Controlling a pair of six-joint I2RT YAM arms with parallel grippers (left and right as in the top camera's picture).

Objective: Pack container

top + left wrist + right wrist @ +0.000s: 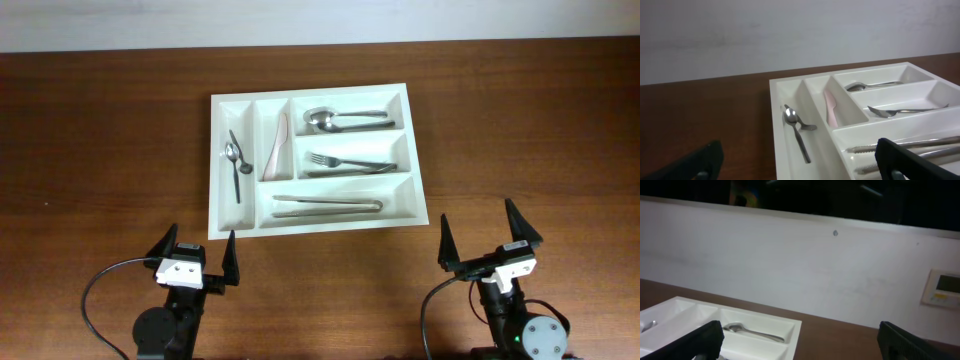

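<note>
The white cutlery tray (415, 150) lies at the middle of the brown table. It holds a small spoon (236, 165) in the left upright slot, a pink knife (277, 145) in the second, a large spoon (345, 119), a fork (345, 162) and tongs (328, 206) in the long slots. My left gripper (193, 256) is open and empty, just in front of the tray's left corner. My right gripper (490, 240) is open and empty, to the front right of the tray. The tray (777, 130) takes up the right part of the left wrist view; its far corner (795, 330) shows in the right wrist view.
A white wall (790, 265) runs behind the table's far edge, with a small panel (942, 287) on it at the right. Black cables (95, 295) loop beside both arm bases at the front edge.
</note>
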